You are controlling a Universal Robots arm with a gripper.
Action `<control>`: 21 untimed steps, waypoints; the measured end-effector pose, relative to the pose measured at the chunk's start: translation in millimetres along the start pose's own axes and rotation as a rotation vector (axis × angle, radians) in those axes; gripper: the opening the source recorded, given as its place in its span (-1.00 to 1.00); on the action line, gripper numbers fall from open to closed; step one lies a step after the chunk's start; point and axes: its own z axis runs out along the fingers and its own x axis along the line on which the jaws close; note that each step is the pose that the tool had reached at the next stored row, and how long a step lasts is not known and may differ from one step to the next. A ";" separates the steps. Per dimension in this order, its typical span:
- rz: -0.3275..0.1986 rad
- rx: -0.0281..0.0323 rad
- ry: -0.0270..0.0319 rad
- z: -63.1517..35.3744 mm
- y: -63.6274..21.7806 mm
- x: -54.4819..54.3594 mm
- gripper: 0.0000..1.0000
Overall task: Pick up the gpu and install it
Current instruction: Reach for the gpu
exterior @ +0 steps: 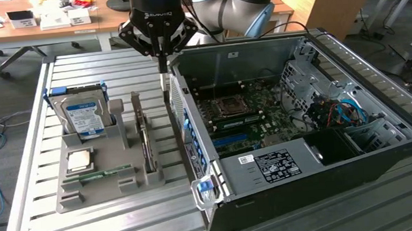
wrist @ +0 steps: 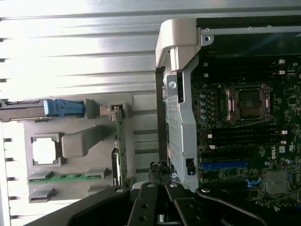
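Gripper: the gripper [exterior: 165,88] hangs in the upper centre of the exterior view. Its fingers point straight down and are clenched together with nothing between them.
Gpu: the gpu [exterior: 144,138] stands on its long edge in a slot of the grey tray [exterior: 103,194], left of centre in the exterior view. Its bracket end points toward the top of the frame.
Why upright: set on edge, the card offers its thin top edge to fingers coming down from above. That looks like the purpose of the slot.
Gripper to gpu: the fingertips sit over the strip between the tray and the case's rear wall, nearer the case. They are beside the card's bracket end and do not appear to touch it.
Other parts: a hard drive [exterior: 83,115] stands upright in a pocket at the exterior view's left. A processor chip [exterior: 80,159] lies flat in its own recess of the tray, and a memory stick [exterior: 98,174] lies in another.
Case: the computer case [exterior: 325,188] lies on its side with the panel off, filling the right half of the exterior view. This leaves the motherboard [exterior: 262,96] facing up, reachable from above.
Slot: a blue slot [exterior: 230,141] close to the rear wall is empty and is probably where the card seats.
Progress: the card is not yet lifted, so the pick-up has not been made.
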 end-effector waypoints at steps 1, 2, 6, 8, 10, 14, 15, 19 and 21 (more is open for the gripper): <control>0.000 0.0000 0.0000 0.0 -0.1 1.0 -0.79; 0.000 0.0000 0.0001 -0.1 -0.1 1.8 -0.79; 0.000 0.0000 0.0000 -0.1 -0.3 3.9 -0.79; 0.000 0.0001 0.0001 -0.2 -0.3 4.7 -0.79; 0.000 0.0000 0.0000 -0.2 -0.4 5.5 -0.79; 0.001 0.0000 0.0000 -0.2 -0.5 7.5 -0.79; 0.001 0.0001 0.0000 -0.2 -0.5 7.9 -0.79; 0.001 0.0000 0.0000 -0.3 -0.7 9.8 -0.79; 0.001 0.0000 0.0000 -0.2 -0.7 10.1 -0.79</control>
